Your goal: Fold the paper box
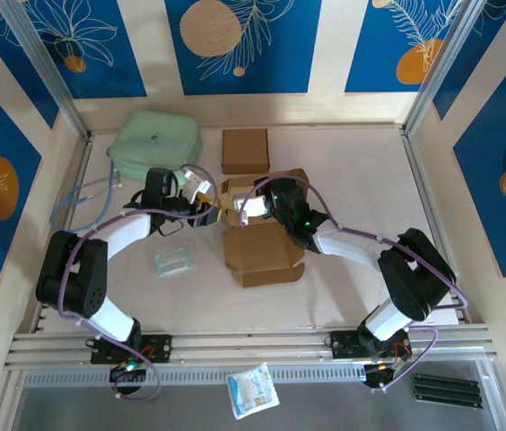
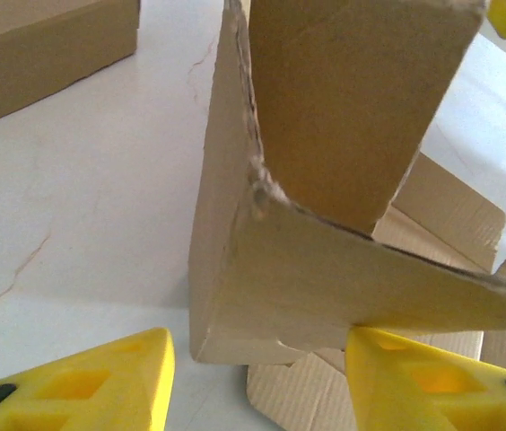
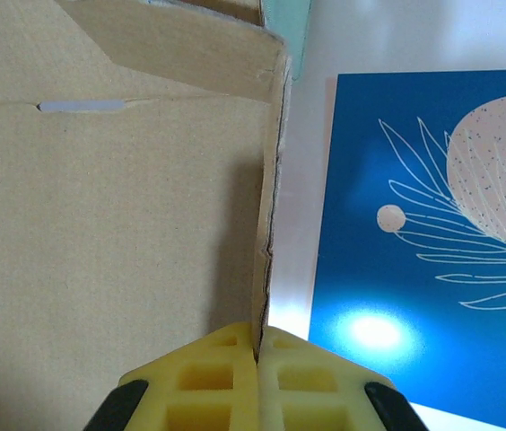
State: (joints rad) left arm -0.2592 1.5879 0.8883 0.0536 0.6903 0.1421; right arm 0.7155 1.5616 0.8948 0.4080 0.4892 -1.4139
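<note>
The paper box is, by my reading, somewhere around the middle of its folding: it sits near the centre of the table, between the two arms, and its far half already has walls standing while its near half lies flat and open as a broad lid panel with its tuck flap toward the arms' bases. Its long axis runs from the near side to the far side of the table, tilted a little, with the raised tray end pointing away from the bases. From the left wrist the box shows one upright wall and a corner whose side flap leans outward and is not yet tucked in. The left fingers stand apart astride that corner, released, one of them clear of the cardboard and the other just at the flap's lower edge. The right fingers are clenched on the top edge of an upright wall of the box, pinching it thin between them. What seems left: squaring the remaining walls, locking the flaps inside, then bringing the lid over and tucking it shut. A small closed box sits right behind the paper box, with a green case close to its left, toward the far edge
</note>
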